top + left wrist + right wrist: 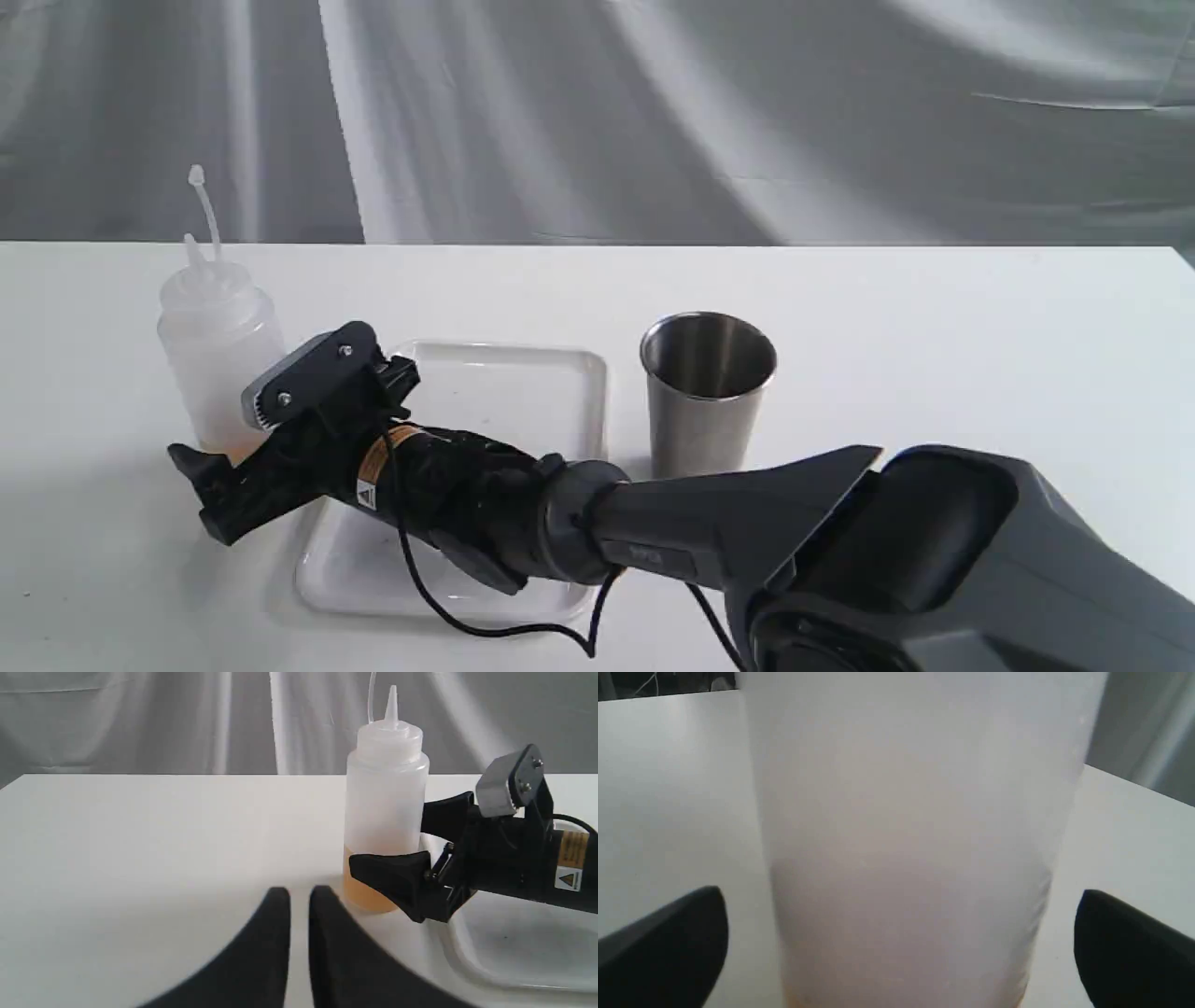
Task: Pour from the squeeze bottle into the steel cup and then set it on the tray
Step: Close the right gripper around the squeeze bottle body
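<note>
Because the pour must begin with a lift, the right gripper [901, 940] straddles the bottle [219, 345] low on its body. Its jaws are spread wide, one on each side, and neither touches the plastic yet. The arm lies across the tray [523, 373] to get there. The bottle stands upright on the table [934, 327] just left of the tray. It is a frosted, soft-looking cylinder with a thin pointed nozzle, its cap strap sticking up, and amber liquid only near the base. A low grip probably keeps it steady when tipped. The cup [707, 392], brushed steel tapering to its base, waits upright just right of the tray, which is glossy, shallow and round-cornered. The left gripper [299, 896] idles nearby, nearly closed and empty.
</note>
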`<state>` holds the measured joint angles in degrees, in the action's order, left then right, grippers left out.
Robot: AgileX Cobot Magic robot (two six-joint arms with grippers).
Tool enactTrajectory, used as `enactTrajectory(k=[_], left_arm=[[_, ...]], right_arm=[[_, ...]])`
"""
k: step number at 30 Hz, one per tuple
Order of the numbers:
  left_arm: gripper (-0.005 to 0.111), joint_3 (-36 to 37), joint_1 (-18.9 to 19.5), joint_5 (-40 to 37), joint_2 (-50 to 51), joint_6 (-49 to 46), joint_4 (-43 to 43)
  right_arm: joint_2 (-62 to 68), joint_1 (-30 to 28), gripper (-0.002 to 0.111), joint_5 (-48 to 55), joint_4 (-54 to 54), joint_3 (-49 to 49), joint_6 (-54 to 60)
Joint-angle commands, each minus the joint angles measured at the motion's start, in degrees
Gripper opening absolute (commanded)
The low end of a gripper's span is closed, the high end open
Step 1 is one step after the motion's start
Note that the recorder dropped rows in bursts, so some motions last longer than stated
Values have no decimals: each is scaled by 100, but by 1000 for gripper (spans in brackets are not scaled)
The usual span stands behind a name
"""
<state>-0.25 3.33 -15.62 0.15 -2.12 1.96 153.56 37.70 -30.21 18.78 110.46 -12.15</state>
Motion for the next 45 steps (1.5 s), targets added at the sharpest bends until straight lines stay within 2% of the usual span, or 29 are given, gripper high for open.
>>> enactTrajectory(k=[1, 19, 23, 27, 37, 45], left_arm=[[8, 25, -27, 41, -15, 25, -2], [8, 25, -27, 41, -15, 10, -2], [8, 25, -27, 41, -15, 28, -2], [8, 25, -27, 41, -15, 28, -2], [8, 25, -27, 41, -15, 15, -2], [8, 25, -27, 41, -15, 15, -2]], right_arm=[[-30, -58, 105, -163, 66, 31, -141], [195, -58, 105, 85, 120, 561, -307], [195, -58, 100, 74, 120, 561, -297], [195, -58, 80, 74, 120, 561, -297], [195, -58, 2, 23, 120, 561, -157], [195, -58, 0, 23, 96, 561, -146]])
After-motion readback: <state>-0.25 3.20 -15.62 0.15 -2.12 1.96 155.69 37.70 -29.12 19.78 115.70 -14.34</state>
